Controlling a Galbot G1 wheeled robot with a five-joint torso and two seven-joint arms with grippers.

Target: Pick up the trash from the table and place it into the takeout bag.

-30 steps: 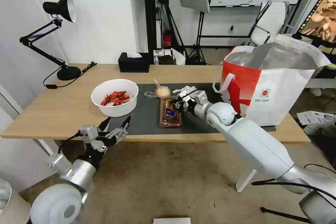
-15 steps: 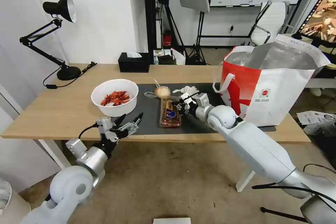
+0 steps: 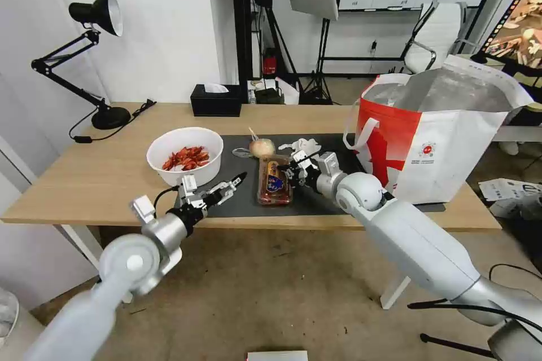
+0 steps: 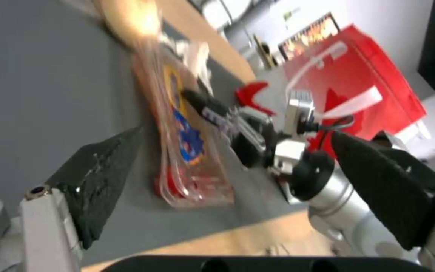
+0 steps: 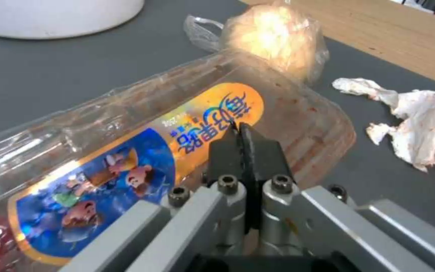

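since a second ago: left gripper (image 3: 224,188) has lowered a little and reached in over the near rim of the dark mat (image 3: 240,194), toward the tray; right gripper (image 3: 291,167) has shifted only slightly, staying at the tray's bag-side edge.
left gripper state: released, fingers spread wide in its wrist view, nothing between them.
right gripper state: clenched, fingers pressed together over the tray's label in its wrist view; whether they pinch the plastic or only rest on it i cannot tell.
landmark: clear food tray (image 3: 275,181), lying on the mat, long axis running from the counter's near edge toward the far edge.
tray to left gripper: tray lies ahead of the open fingers and toward the bag, just beside the fingertips, not touching; one long side faces this gripper.
tray to right gripper: touching or nearly so, along the long side; this arm is the nearer.
beyond the tray's far end: wrapped beige lump (image 3: 262,148) against it, tissue wad (image 3: 300,145) just beside.
away from the bag: white bowl (image 3: 185,157) of red shells, near.
takeout bag (image 3: 435,141): upright and open, well apart on the right-arm side.
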